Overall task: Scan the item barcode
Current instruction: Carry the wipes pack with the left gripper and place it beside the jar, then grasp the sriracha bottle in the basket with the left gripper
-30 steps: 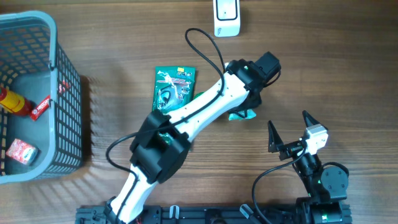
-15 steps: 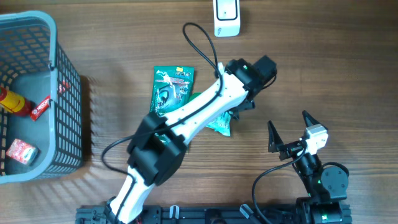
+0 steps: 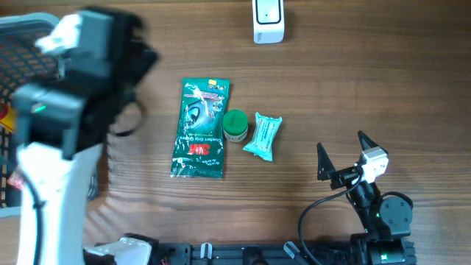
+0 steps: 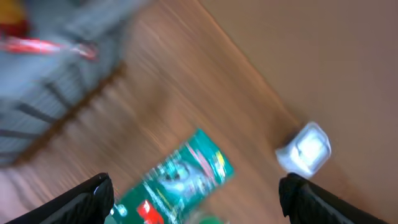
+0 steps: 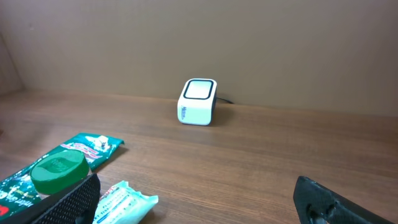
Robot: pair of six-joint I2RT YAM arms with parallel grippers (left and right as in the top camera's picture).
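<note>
Items awaiting scanning: a green film packet (image 3: pixel 199 129), a green-lidded tub (image 3: pixel 235 125) and a teal sachet (image 3: pixel 263 135) are lying side by side, well to the right of the left gripper (image 4: pixel 199 198) and ahead-left of the right gripper (image 3: pixel 340 143). Packet and sachet are probably handling as light, limp and slick, so a pinch across a short edge is looking safest. The tub is likely offering a rigid grip across its lid. The left gripper is hanging spread wide and empty, blurred, near the basket (image 4: pixel 43 118). The right gripper is resting fully spread, touching nothing. The scanner (image 3: pixel 268 20) is sitting far ahead of the right gripper and mostly to the right of the left one.
</note>
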